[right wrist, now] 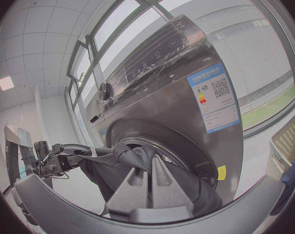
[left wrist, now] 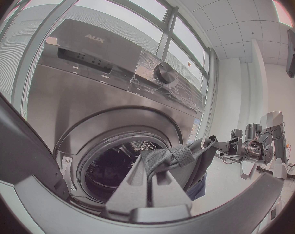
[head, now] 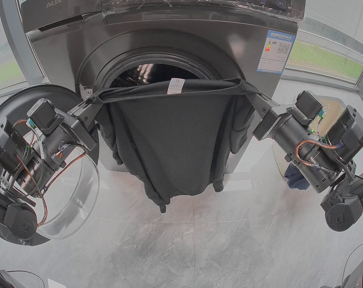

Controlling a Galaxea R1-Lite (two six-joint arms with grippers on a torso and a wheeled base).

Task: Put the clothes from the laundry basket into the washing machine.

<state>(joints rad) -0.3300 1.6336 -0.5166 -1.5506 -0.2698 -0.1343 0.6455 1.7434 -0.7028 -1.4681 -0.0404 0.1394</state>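
Observation:
A dark grey garment (head: pixel 173 141) hangs stretched between my two grippers in front of the washing machine (head: pixel 161 41). Its top edge runs level across the open drum mouth (head: pixel 153 73), and a white label shows at the middle of that edge. My left gripper (head: pixel 89 103) is shut on the garment's left corner (left wrist: pixel 167 156). My right gripper (head: pixel 255 97) is shut on the right corner (right wrist: pixel 134 156). The garment's body drapes down over the lower door opening, its hem above the floor. The laundry basket (head: pixel 337 109) stands to the right behind my right arm, with a blue cloth (head: pixel 295 177) hanging from it.
The machine's round door (head: pixel 65 197) is swung open to the left, beneath my left arm. Grey tiled floor (head: pixel 197 245) lies in front of the machine. Windows stand behind and beside the machine.

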